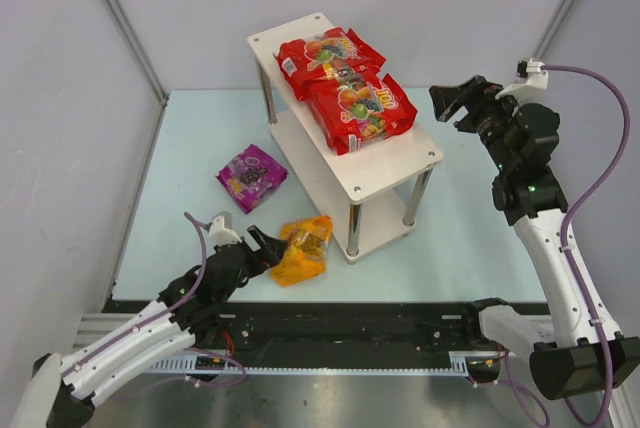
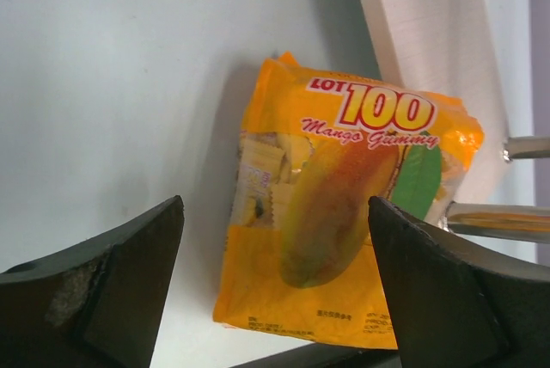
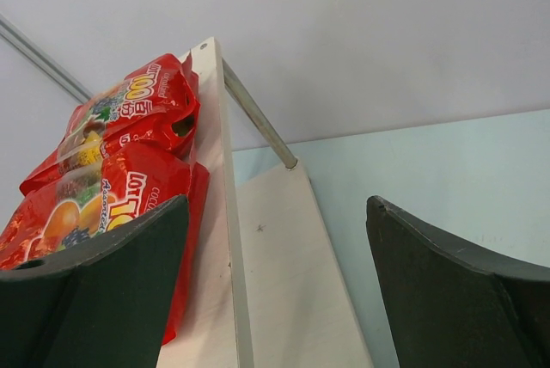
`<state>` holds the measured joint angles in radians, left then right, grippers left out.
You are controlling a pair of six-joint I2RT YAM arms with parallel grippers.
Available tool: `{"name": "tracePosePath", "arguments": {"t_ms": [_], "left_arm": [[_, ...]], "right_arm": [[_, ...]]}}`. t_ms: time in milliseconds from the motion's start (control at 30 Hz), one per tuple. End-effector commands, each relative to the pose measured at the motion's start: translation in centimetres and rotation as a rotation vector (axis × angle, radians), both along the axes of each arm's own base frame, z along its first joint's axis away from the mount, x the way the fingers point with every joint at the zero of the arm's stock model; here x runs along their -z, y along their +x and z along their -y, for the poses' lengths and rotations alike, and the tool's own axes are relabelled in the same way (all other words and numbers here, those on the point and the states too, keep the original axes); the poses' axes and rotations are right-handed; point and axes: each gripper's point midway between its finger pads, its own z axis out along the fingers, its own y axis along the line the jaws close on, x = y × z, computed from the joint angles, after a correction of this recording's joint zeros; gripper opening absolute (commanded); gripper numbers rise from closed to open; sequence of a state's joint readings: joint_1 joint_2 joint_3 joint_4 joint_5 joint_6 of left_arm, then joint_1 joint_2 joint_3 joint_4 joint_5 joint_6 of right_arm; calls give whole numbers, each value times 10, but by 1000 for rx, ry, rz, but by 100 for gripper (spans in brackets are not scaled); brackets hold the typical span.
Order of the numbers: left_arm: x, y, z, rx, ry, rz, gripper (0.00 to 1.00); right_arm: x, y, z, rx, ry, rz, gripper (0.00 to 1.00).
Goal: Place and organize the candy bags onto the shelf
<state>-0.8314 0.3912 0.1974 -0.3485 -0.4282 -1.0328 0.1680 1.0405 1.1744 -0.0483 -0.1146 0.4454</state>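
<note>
My left gripper [image 1: 268, 248] is spread wide and empty, just short of the orange-yellow bag [image 1: 303, 250], which lies flat on the table [image 1: 190, 148] by a near leg of the shelf [image 1: 392, 164]. The purple bag [image 1: 251, 176] lies farther back. On the top board the nearer red bag [image 1: 362, 108] touches the farther red bag [image 1: 330, 56] — my right gripper [image 1: 452, 105] hangs open beside them, holding nothing.

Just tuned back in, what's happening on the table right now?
The left gripper, open, faces the orange bag on the table by the shelf's near corner, not yet gripping it. Two red bags lie on the shelf's top board; the purple bag lies on the table left of it. The right gripper hangs open beside the shelf, empty.
</note>
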Motion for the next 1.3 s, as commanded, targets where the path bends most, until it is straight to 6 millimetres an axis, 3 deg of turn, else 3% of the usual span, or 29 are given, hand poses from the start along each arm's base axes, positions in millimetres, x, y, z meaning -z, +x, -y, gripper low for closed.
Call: {"name": "tracePosePath", "arguments": {"t_ms": [0,133,467,667,767,933,967,1000,1067,1167,1267], "left_arm": [[-8,0,21,39,-141,8,93],[-3,-1,31,70,-187,0,91],[6,-3,34,77,-213,-10,81],[1,-3,31,72,-213,9,54],[-9,-2,29,68,-212,31,27],[-29,1,25,70,-161,60,3],[-25,1,21,67,-120,41,0],[-39,3,20,78,-103,66,0],[-39,3,15,83,-39,45,0],[-60,9,12,116,45,73,0],[-63,14,7,145,132,73,0]], "right_arm": [[-13,-7,-1,-13,19,37,88],[-13,-8,1,-6,13,38,88],[-12,-7,2,-2,10,35,88],[-13,-8,1,-1,9,39,88],[-14,-8,1,-5,13,41,88],[-13,-7,0,-11,16,37,88],[-12,-7,0,-10,13,36,88],[-12,-7,0,-10,15,35,88],[-13,-7,0,-8,12,38,88],[-13,-7,1,-6,11,37,88],[-12,-7,1,-6,8,36,88]]}}
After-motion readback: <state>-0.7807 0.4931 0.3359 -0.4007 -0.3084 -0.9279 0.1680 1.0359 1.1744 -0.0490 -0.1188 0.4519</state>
